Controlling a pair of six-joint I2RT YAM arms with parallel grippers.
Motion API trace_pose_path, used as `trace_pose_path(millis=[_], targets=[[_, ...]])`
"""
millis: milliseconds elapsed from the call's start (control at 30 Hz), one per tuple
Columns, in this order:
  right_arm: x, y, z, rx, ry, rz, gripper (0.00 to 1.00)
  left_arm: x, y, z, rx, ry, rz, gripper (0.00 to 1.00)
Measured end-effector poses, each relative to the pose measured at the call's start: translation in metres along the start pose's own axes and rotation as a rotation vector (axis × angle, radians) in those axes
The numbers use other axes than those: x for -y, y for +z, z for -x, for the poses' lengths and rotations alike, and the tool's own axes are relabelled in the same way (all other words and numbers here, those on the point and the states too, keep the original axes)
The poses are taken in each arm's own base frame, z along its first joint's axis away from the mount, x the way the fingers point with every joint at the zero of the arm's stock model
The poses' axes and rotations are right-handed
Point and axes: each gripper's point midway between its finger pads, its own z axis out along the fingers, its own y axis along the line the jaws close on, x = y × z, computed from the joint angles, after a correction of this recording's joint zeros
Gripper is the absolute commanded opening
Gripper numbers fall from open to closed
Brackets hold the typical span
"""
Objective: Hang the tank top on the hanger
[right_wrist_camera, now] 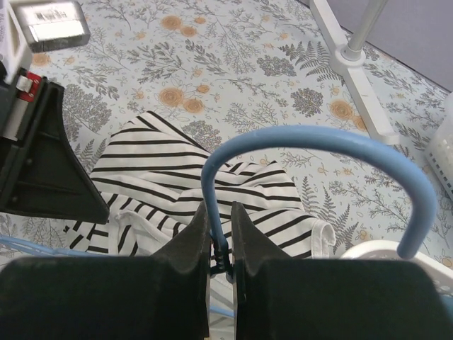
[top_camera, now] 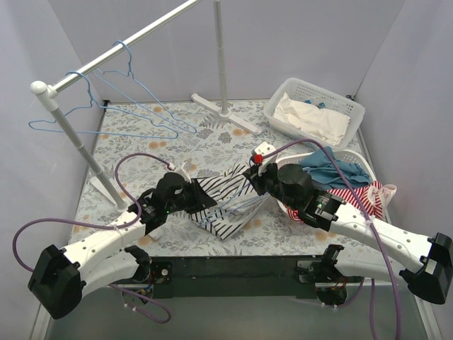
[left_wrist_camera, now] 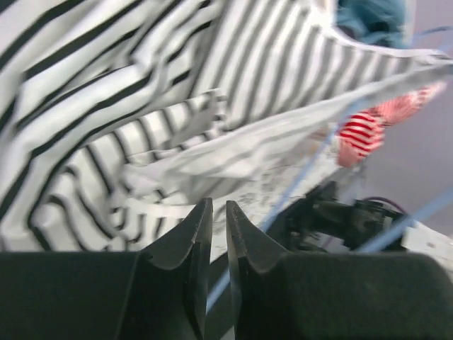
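From above, the tank top (top_camera: 226, 209) lies bunched on the floral worktop (top_camera: 177, 134) between the two arms. The left hand (top_camera: 191, 187) is at its near-left edge and the right hand (top_camera: 255, 172) at its far-right edge. The hanger (top_camera: 248, 204) shows only as pale wire across the cloth, while spare hangers (top_camera: 113, 106) hang on the rail (top_camera: 120, 46). In the left wrist view, the left hand's fingers (left_wrist_camera: 202, 227) are drawn almost together, leaving a slim gap. I cannot tell whether they pinch any cloth. Striped fabric fills the view, blue wire (left_wrist_camera: 311, 166) slants across it, and the red-striped garment (left_wrist_camera: 364, 127) lies beyond. In the right wrist view, the right hand is clamped on the twisted neck below the blue hook (right_wrist_camera: 318, 138), with the tank top (right_wrist_camera: 163, 170) heaped just underneath. By my reading the hanger is fetched and brought to the garment, but only one strap is yet over its shoulder, so threading remains. A white tag (right_wrist_camera: 49, 18) at the upper left is too blurred to read, and no other writing shows.
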Motion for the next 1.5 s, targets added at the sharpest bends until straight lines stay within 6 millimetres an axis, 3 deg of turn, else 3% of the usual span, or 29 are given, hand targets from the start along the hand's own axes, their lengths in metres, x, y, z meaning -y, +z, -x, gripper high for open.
trace_pose_path(millis=[167, 400, 667, 867, 1100, 1500], targets=[[0.001, 0.001, -0.001, -0.003, -0.001, -0.009, 0.01, -0.053, 0.003, -0.015, -0.031, 0.011, 0.232, 0.17], [0.003, 0.003, -0.005, -0.017, -0.005, -0.032, 0.01, -0.074, 0.004, -0.023, -0.042, 0.073, 0.354, 0.31], [0.005, 0.003, -0.007, -0.023, -0.007, -0.052, 0.01, -0.078, 0.013, -0.021, -0.027, 0.130, 0.405, 0.29], [0.009, 0.004, -0.012, -0.043, -0.014, -0.079, 0.01, -0.080, 0.022, -0.019, -0.028, 0.161, 0.423, 0.00], [0.022, 0.001, -0.010, -0.044, -0.001, -0.164, 0.01, -0.072, 0.018, -0.016, -0.013, 0.184, 0.393, 0.00], [0.047, 0.001, -0.011, -0.076, -0.006, -0.327, 0.01, -0.046, -0.008, -0.003, 0.044, 0.199, 0.316, 0.00]])
